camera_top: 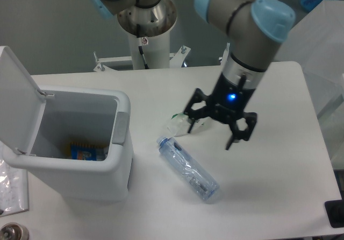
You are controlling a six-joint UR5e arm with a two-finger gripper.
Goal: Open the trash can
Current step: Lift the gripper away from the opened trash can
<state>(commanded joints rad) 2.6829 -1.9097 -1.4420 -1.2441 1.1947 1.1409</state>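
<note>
Grey arm, blue caps, black claw (211,132)

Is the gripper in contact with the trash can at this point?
Apart. The fixed camera shows the open gripper well right of the trash can, with plastic bottles on the table between them; the lid stands open.

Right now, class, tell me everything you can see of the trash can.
The trash can is a boxy white plastic bin with rounded corners, standing upright at the table's left. Its flat lid is swung up and open on the left side. A grey push tab sits on the right rim. Colourful packaging lies inside. Nothing grips it.
</note>
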